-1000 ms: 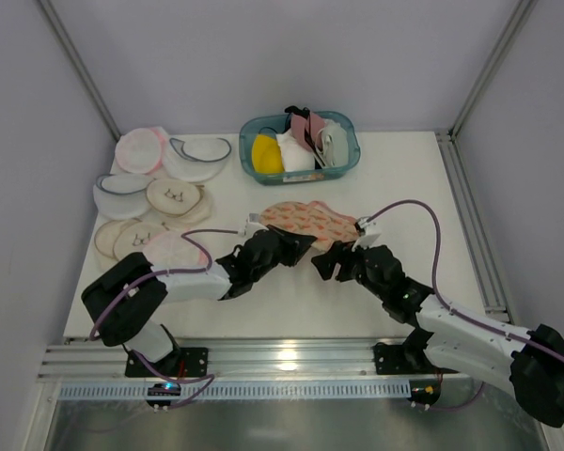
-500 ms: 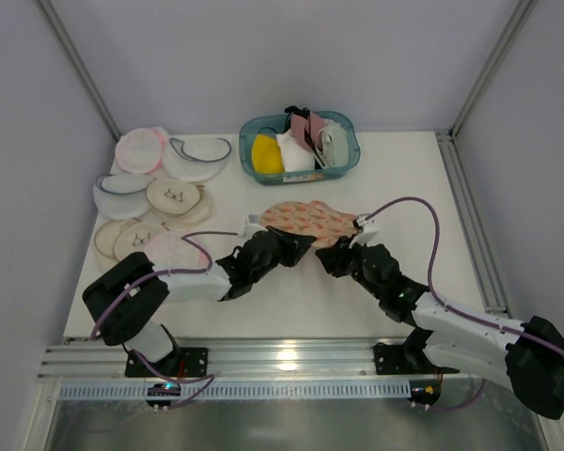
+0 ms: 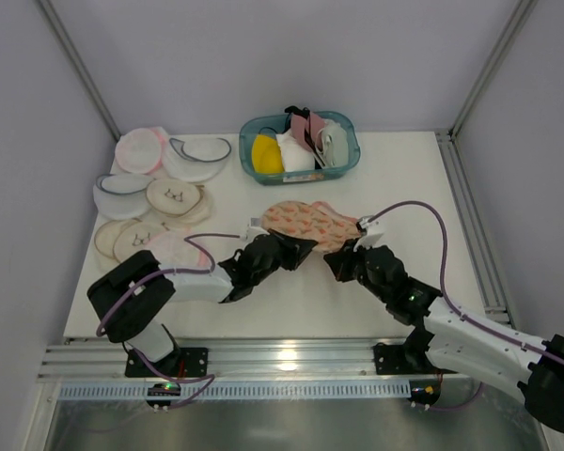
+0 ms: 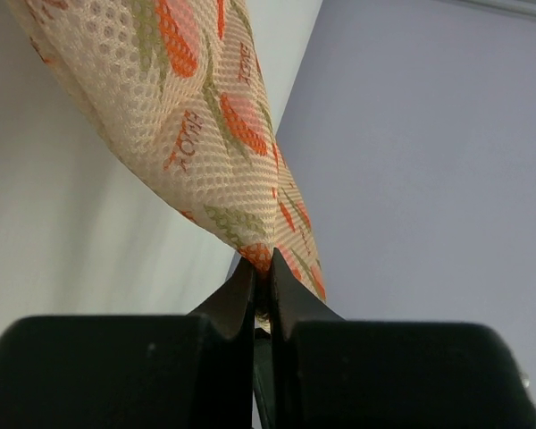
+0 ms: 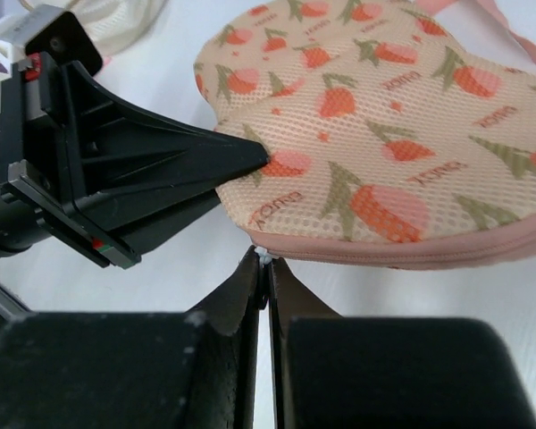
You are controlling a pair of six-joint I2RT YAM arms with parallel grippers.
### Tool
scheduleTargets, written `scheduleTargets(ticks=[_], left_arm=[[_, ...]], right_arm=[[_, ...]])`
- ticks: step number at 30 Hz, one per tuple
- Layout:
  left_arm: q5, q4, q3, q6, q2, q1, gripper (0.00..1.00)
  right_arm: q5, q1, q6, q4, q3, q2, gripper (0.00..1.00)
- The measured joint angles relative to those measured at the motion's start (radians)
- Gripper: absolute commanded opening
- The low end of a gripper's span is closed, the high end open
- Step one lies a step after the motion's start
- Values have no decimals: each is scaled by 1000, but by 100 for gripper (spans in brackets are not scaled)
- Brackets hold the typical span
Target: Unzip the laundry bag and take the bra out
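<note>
Cream mesh laundry bag (image 3: 310, 221) was pinched by the left gripper (image 4: 262, 268) as anchor; right gripper (image 5: 264, 261) was clamped, apparently on the zipper pull (image 5: 263, 256), for unzipping.

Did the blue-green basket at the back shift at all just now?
No. The basket sits in the same spot by the table's far edge.

Top view looks down; wrist views, close, share laundry bag (image 5: 384, 116)
</note>
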Motion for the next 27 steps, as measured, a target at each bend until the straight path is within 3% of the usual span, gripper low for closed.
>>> scheduleTargets(ticks=[14, 19, 27], left_arm=[[82, -8, -62, 58, -12, 56, 0], [193, -2, -73, 118, -11, 110, 0], [461, -31, -60, 343, 6, 246, 0]], right_arm=[[60, 4, 8, -518, 194, 4, 4], [96, 6, 27, -608, 247, 77, 4], [150, 9, 86, -676, 284, 187, 4]])
